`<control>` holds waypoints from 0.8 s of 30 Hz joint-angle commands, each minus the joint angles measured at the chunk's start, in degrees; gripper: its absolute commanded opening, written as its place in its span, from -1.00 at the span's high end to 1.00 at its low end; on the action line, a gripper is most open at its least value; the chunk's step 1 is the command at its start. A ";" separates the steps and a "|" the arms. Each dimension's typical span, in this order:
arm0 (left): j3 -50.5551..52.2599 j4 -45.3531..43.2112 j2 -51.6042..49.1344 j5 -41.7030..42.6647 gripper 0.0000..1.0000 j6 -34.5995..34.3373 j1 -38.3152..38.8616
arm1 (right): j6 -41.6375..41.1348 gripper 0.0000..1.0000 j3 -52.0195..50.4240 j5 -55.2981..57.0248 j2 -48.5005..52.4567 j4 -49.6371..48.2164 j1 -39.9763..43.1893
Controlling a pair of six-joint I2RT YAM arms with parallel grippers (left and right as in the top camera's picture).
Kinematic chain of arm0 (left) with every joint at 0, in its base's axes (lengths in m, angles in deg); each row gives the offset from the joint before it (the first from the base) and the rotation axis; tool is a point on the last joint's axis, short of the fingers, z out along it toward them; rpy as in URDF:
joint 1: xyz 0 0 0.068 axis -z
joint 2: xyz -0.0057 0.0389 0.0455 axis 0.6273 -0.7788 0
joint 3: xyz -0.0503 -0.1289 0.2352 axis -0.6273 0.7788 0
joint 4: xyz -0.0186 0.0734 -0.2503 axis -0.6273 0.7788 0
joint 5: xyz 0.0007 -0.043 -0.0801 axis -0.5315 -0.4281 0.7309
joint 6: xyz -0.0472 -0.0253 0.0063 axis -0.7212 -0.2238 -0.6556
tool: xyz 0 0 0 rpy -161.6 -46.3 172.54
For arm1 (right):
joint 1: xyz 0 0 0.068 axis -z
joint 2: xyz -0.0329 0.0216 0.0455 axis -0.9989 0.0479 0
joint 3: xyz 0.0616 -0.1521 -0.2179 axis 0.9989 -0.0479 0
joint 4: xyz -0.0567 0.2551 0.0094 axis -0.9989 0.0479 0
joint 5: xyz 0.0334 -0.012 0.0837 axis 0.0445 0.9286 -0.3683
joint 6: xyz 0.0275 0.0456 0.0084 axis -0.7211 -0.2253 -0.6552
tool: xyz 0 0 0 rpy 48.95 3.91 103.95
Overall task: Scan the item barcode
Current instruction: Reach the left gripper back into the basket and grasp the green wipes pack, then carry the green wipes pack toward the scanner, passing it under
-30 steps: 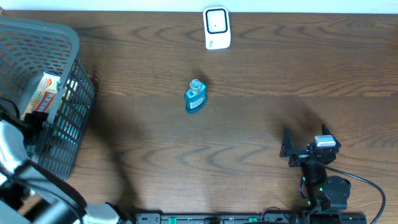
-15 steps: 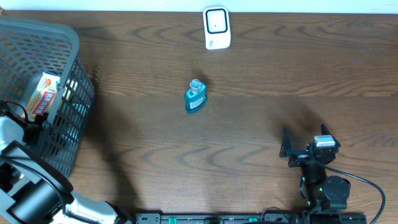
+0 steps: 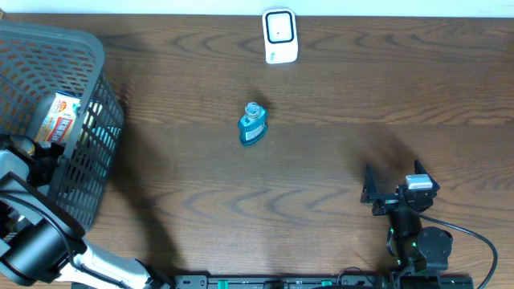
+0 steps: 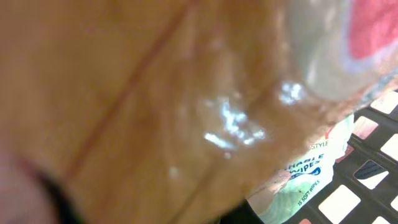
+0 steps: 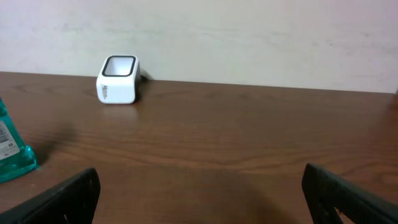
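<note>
My left gripper (image 3: 38, 159) reaches down into the grey basket (image 3: 84, 50) at the table's left edge. Its fingers do not show in the left wrist view; they are shut. A shiny tan packet (image 4: 149, 99) fills that view, blurred and right up against the camera. I cannot tell whether the packet is gripped. A wipes pack (image 4: 306, 179) lies under it on the basket floor. The white barcode scanner (image 3: 280, 36) (image 5: 117, 79) stands at the back centre. My right gripper (image 3: 371, 191) (image 5: 199, 199) rests open and empty at the front right.
A small blue bottle (image 3: 253, 125) (image 5: 13, 149) stands mid-table, between scanner and arms. An orange and white box (image 3: 59, 120) lies in the basket beside the left arm. The basket's mesh walls enclose the left gripper.
The left gripper has gone deeper into the basket and closed from wide open to shut. The basket shifted slightly. The right arm has not moved.
</note>
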 commanded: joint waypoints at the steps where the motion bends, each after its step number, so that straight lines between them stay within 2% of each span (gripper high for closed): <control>1: -1.38 1.25 2.64 0.98 0.86 -0.20 0.81 | 0.24 -0.99 -0.07 0.26 -0.09 0.22 -0.44; 8: -6.84 -1.79 17.68 0.96 0.86 -3.48 0.81 | 0.24 -0.99 -0.07 0.26 -0.09 0.22 -0.44; 13: -7.26 -7.32 30.47 0.94 0.86 -7.34 0.87 | 0.24 -0.98 -0.07 0.26 -0.09 0.22 -0.42; 17: -7.26 -8.39 39.08 0.98 0.86 -8.59 2.08 | 0.24 -0.99 -0.07 0.26 -0.09 0.22 -0.44; 21: -7.21 -8.44 47.39 1.33 0.86 -8.09 10.54 | 0.24 -0.99 -0.07 0.26 -0.09 0.22 -0.44; 24: -7.17 -8.17 49.83 5.05 0.86 -2.80 20.72 | 0.24 -0.99 -0.07 0.26 -0.09 0.22 -0.44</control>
